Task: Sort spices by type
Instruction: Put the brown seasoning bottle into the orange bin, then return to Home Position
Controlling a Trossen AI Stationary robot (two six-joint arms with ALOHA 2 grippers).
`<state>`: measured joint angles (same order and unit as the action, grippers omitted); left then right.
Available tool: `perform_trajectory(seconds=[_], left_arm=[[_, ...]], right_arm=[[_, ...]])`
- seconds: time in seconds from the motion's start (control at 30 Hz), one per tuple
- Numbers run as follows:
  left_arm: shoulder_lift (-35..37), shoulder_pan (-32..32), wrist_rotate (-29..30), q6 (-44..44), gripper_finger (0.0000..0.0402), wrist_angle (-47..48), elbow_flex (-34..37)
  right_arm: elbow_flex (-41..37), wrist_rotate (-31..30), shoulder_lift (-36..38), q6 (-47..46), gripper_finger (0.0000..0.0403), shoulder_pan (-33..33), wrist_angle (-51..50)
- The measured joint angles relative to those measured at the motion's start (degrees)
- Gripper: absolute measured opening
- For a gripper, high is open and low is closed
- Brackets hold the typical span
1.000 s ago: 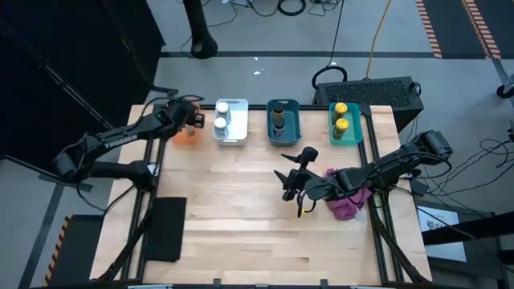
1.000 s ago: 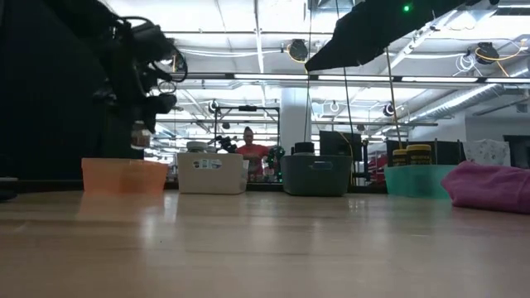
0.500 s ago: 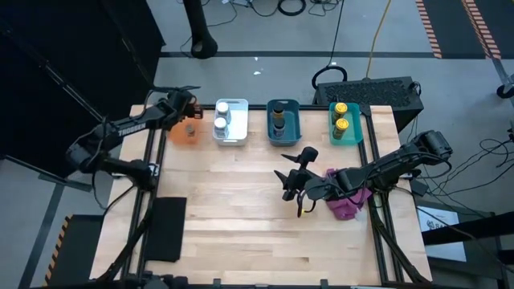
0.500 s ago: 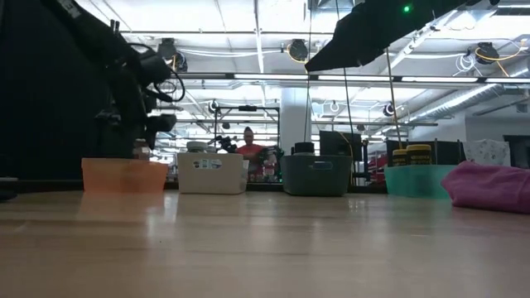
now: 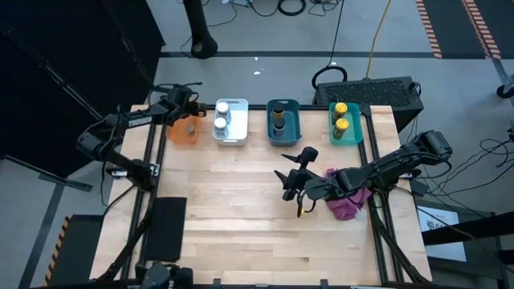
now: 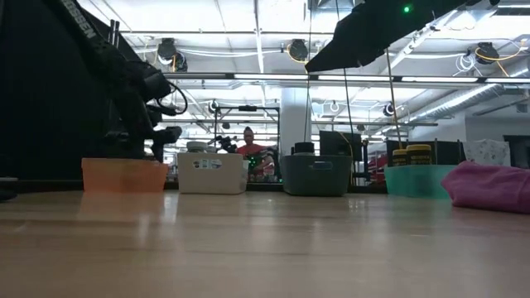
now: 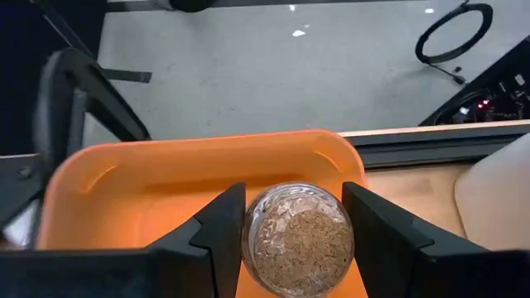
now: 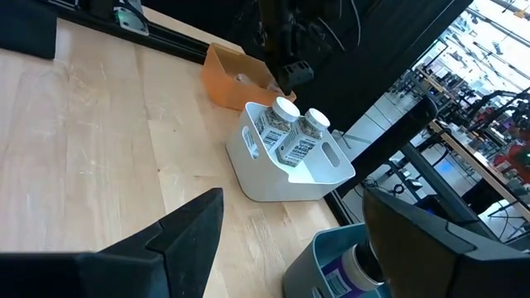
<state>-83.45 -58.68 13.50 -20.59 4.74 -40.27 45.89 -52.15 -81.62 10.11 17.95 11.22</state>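
Left pincer [image 7: 290, 240] lowered | jar [image 7: 298, 238] in orange bin [image 7: 166, 178] | arm reads TROSSEN

Four bins stand in a row along the far edge of the bench [image 5: 257, 217]. The leftmost bin [image 5: 184, 135] contains one spice jar [image 7: 298, 240], and another sits between the fingers of the left gripper [image 5: 191, 120] (contact cannot be confirmed). The second bin [image 5: 230, 128] holds two jars [image 8: 291, 132] side by side. The third bin [image 5: 283, 124] holds one or more jars. The rightmost bin [image 5: 346, 127] holds two. The right gripper [image 5: 291, 172] hangs over mid-bench, a cloth [image 5: 347, 207] just to its right.
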Motion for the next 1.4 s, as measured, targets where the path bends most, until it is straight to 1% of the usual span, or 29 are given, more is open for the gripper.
perform_trajectory(seconds=[0.27, 0.47, 0.6, 0.77, 0.93, 1.03, 1.1, 1.17, 1.27, 1.4], left_arm=[[-3.70, -0.28, 0.02, 0.10, 0.0182, -0.37, 0.00], [-3.85, -0.24, 0.31, 0.40, 0.0251, -1.29, 0.00], [-3.32, -0.20, 0.33, 1.74, 0.0266, -0.61, 0.00], [0.67, 0.51, 0.28, 3.47, 0.0269, 2.95, 0.00], [9.30, 4.04, 0.29, 4.22, 0.0270, 11.43, 0.00], [15.94, 9.95, 0.91, 3.30, 0.0270, 16.07, 0.00], [20.83, 16.25, 2.30, 2.11, 0.0270, 17.80, 0.00], [25.73, 23.98, 3.45, 1.58, 0.0271, 17.11, 0.53], [32.73, 36.80, 3.94, 4.07, 0.0271, 11.36, 3.33], [40.25, 52.80, 3.97, 10.19, 0.0271, 1.70, 9.70]], right_arm=[[0.00, -0.02, 0.00, -0.48, 0.0270, -0.35, -0.72], [0.00, -0.02, 0.00, -1.02, 0.0270, -0.50, -0.93], [0.00, -0.02, 0.00, -1.51, 0.0270, -0.50, -1.19], [0.00, -0.02, 0.00, -1.96, 0.0270, -0.50, -1.29], [0.00, 0.01, 0.00, -1.94, 0.0270, -0.50, -1.27], [-0.02, 1.54, 0.00, -1.92, 0.0270, -0.52, -0.99], [-0.04, 4.23, -0.02, -1.57, 0.0270, -0.52, 0.67], [-0.04, 7.41, -0.02, -0.72, 0.0270, -0.52, 3.17], [-0.04, 11.78, -0.02, 0.28, 0.0270, -0.52, 6.10], [-0.04, 16.76, -0.02, 1.93, 0.0270, -0.50, 10.04]])
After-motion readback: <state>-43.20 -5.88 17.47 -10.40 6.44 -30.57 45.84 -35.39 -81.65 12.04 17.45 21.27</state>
